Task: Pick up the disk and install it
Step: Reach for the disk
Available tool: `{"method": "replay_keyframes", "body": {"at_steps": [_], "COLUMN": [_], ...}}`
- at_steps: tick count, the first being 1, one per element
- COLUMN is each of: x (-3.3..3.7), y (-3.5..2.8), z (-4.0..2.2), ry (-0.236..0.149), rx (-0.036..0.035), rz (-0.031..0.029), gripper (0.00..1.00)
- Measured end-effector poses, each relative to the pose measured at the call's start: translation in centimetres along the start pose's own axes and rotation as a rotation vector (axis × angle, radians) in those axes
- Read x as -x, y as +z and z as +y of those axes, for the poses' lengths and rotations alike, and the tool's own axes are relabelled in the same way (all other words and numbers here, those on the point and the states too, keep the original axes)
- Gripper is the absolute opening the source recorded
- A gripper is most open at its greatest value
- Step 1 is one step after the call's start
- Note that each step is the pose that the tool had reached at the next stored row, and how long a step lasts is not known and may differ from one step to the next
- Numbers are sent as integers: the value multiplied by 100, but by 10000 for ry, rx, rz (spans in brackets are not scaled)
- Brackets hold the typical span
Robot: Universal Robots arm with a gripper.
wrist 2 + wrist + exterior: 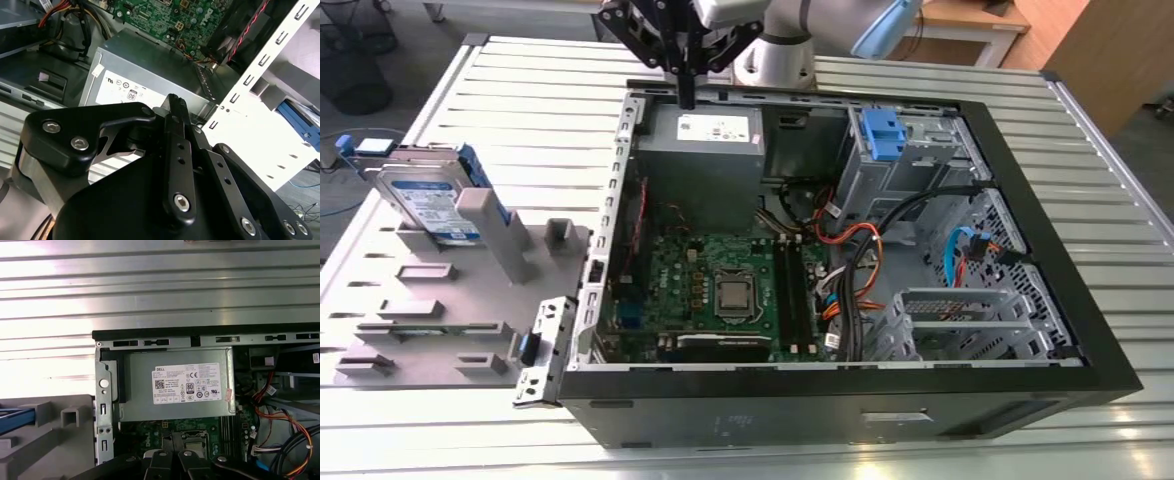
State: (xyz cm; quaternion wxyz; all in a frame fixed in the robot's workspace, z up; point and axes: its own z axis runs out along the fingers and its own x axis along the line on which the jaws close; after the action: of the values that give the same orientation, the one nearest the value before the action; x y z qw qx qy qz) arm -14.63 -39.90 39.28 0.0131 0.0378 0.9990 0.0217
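The disk (438, 203), a silver-grey drive with a white-and-blue label and a blue bracket, stands upright in a grey holder (447, 300) at the exterior view's left, beside the open computer case (854, 400). My gripper (684, 95) hangs far from it, over the case's back edge just above the grey power supply (703, 137). Its black fingers are pressed together, shut with nothing between them. In the second wrist view the gripper (175, 104) points at the power supply (145, 75). A blue edge of the disk (15, 420) shows in the first wrist view.
Inside the case lie the green motherboard (720, 290), bundled cables (854, 250) and a metal drive cage with a blue tab (883, 135) at the back. The case and holder rest on a slatted metal table (534, 90). The white robot arm (787, 40) rises behind the case.
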Motion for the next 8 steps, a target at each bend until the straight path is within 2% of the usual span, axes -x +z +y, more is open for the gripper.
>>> {"method": "replay_keyframes", "body": {"at_steps": [8], "x": [-14], "y": [0], "z": [-1], "ry": [1], "rx": [0], "rz": [0], "gripper": [11]}}
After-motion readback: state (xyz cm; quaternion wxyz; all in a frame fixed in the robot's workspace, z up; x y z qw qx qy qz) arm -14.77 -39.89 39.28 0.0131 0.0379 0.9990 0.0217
